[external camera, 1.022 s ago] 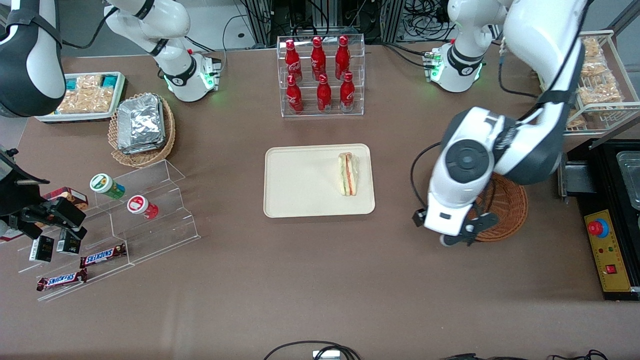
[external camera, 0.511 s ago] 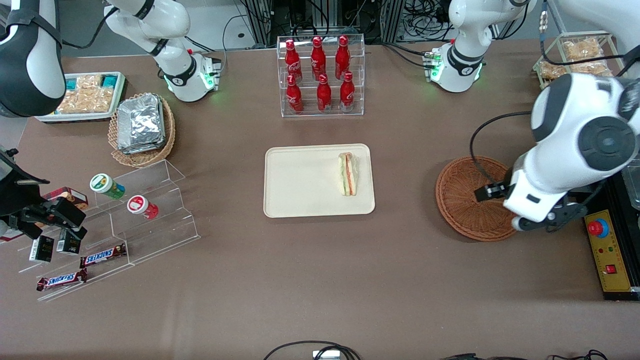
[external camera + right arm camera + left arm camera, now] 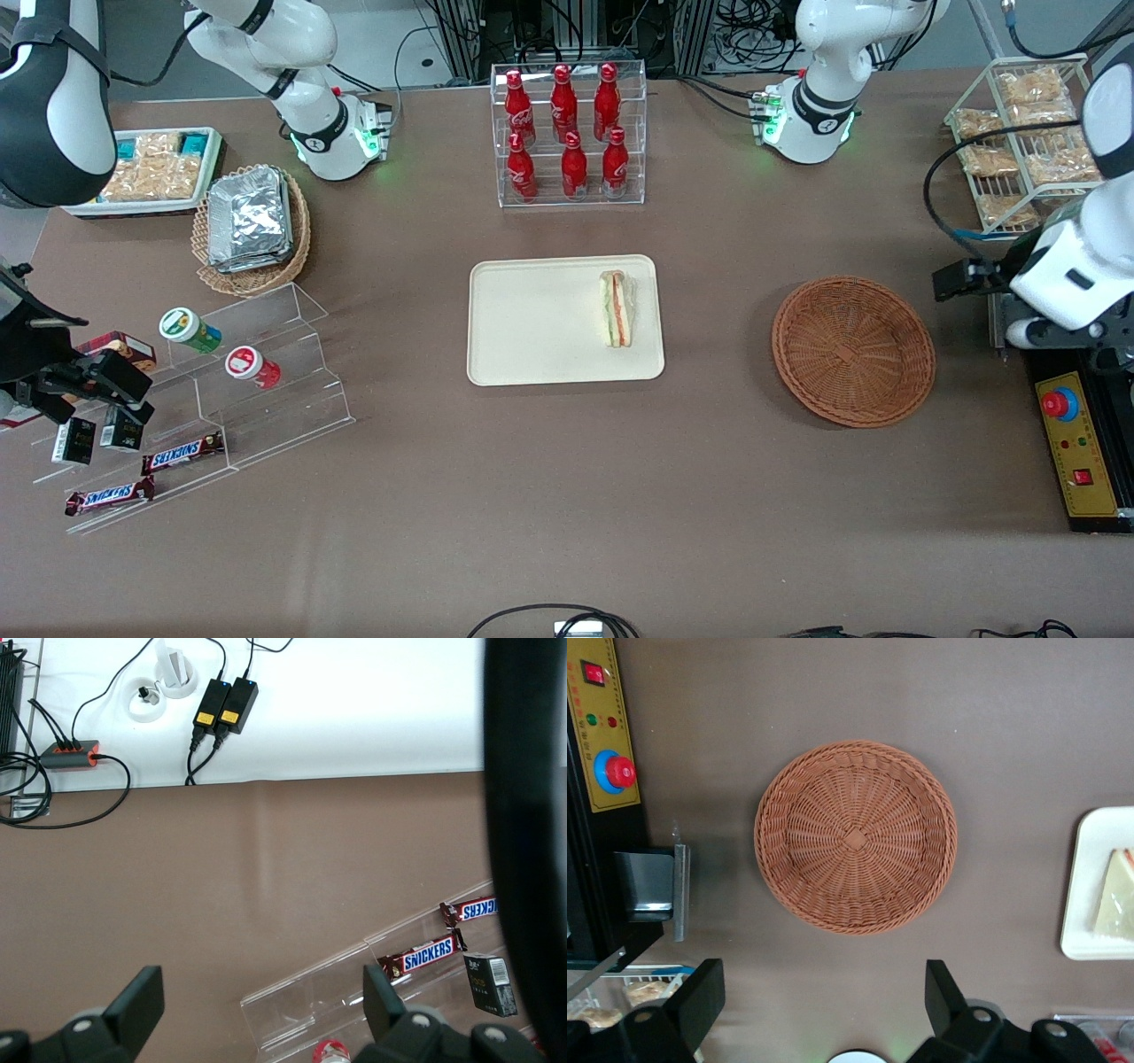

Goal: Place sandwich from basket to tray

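Sandwich (image 3: pixel 617 308) lies along the tray (image 3: pixel 532 323) edge nearest the empty basket (image 3: pixel 853 351); light, soft, wrap slippery, best pinched across its flat faces; gripper (image 3: pixel 824 1005), above the basket, spread wide, holding nothing.

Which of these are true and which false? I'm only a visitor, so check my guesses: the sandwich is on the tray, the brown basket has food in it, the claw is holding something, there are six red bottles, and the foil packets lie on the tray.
1. The sandwich lies on the tray. True.
2. The basket has food in it. False: nothing lies in it.
3. The gripper is holding something. False: its fingers are open with nothing between them, high above the table beside the basket.
4. Six red bottles stand in the clear rack. True.
5. The foil packets lie on the tray. False: they sit in a lighter wicker basket toward the parked arm's end.
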Robot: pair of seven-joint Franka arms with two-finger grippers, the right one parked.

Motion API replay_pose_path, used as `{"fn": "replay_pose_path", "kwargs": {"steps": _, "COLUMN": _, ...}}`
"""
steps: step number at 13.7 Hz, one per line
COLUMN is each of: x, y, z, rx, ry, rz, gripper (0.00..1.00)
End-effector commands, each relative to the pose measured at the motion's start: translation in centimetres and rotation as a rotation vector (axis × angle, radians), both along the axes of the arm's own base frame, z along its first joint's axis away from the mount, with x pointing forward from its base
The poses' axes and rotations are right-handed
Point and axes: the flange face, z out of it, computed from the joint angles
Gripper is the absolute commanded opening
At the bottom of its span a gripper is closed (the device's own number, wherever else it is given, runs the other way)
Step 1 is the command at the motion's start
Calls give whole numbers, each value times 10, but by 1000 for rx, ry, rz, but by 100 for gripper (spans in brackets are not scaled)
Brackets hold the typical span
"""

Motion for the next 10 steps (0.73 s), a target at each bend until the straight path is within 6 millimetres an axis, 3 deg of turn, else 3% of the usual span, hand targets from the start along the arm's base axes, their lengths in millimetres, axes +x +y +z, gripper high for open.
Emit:
{"fn": "replay_pose_path", "kwargs": {"steps": 1, "x": -22, "y": -13, "z": 17, "rx": 0, "ry": -13, "rz": -50, "gripper": 100}}
{"fn": "replay_pose_path", "kwargs": {"steps": 4, "x": -37, "y": -22, "z": 33, "rx": -27, "ry": -36, "rz": -115, "gripper": 100}}
{"fn": "replay_pose_path", "kwargs": {"steps": 10, "x": -46, "y": -29, "z": 37, "rx": -22, "ry": -38, "rz": -143, "gripper": 100}}
